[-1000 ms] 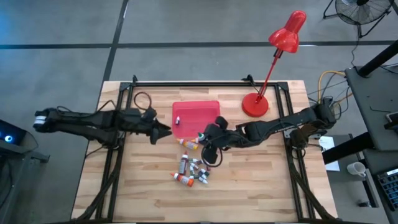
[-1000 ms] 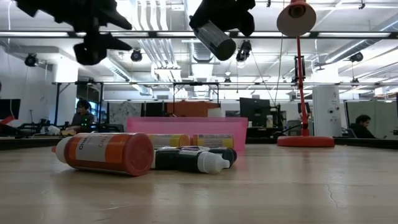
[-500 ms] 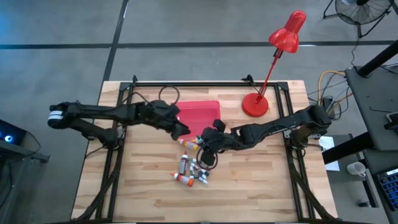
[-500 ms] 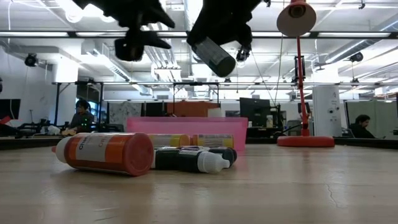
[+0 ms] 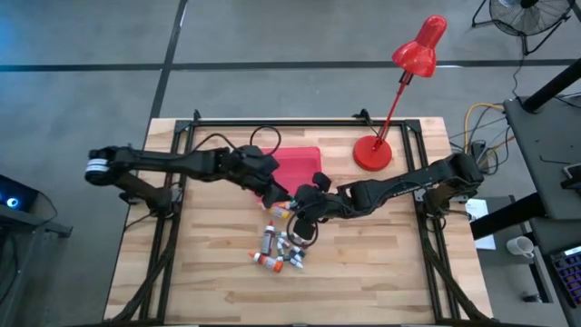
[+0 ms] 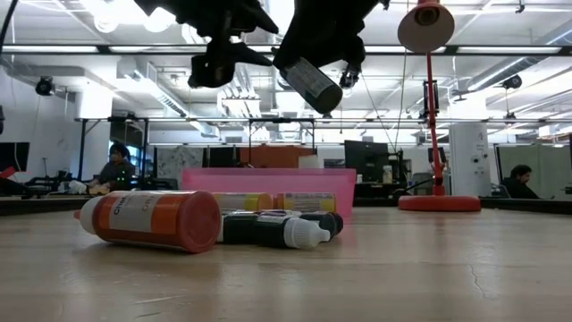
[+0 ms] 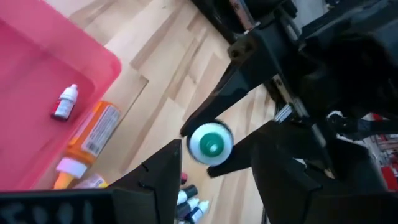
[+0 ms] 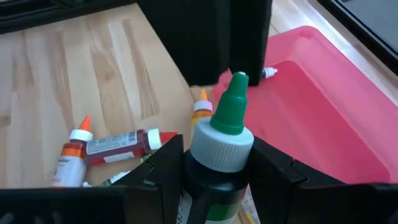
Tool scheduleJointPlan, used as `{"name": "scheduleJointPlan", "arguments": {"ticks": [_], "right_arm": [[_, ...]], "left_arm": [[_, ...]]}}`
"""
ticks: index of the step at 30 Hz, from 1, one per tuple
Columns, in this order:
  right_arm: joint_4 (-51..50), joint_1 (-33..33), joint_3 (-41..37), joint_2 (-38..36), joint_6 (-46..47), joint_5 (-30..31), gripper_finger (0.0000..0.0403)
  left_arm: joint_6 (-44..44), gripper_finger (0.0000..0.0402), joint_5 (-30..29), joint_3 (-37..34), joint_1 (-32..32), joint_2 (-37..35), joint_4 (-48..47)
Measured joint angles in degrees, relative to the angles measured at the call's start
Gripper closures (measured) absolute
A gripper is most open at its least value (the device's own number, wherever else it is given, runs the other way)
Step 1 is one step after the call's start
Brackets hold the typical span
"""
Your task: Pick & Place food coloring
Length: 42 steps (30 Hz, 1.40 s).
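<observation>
Right wrist view: my right gripper (image 8: 214,163) clamps a green-capped dropper bottle (image 8: 219,149) aloft beside the red tray (image 8: 323,106). My left gripper (image 7: 211,165), fingers parted and empty, faces it closely; I judge a collision could knock the bottle loose.

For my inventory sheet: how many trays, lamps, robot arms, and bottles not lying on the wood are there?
Shallow red plastic tray: 1
Red desk lamp: 1
Dark robot arms: 2
Tiny dropper bottle in tray: 1
Green-capped bottle in right gripper: 1
Total: 6
</observation>
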Motion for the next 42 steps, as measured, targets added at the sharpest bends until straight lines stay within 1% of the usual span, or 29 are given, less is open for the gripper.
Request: {"name": "scheduleJointPlan", "arguments": {"ticks": [4,7,16,25,28,42], "right_arm": [[0.0,-0.1,0.0,0.0,0.0,0.0,0.0265],[0.0,-0.1,0.0,0.0,0.0,0.0,0.026],[0.1,-0.1,0.0,0.0,0.2,0.0,0.0254],[0.1,-0.1,-0.1,0.0,0.2,0.0,0.0253],[0.1,-0.1,-0.1,0.0,0.2,0.0,0.0253],[0.2,-0.1,-0.1,0.1,-0.2,0.0,0.0252]], "left_arm": [[0.2,0.0241,0.3,0.7,0.0,1.5,0.0],[0.3,0.0253,0.3,0.7,0.0,2.4,0.0],[0.6,0.0301,0.1,1.2,0.0,3.6,1.6],[2.5,0.0364,-0.3,1.2,0.0,3.6,2.0],[2.9,0.0378,-0.3,1.2,0.0,3.6,2.0],[4.6,0.0383,0.1,1.3,0.1,3.6,0.5]]}}
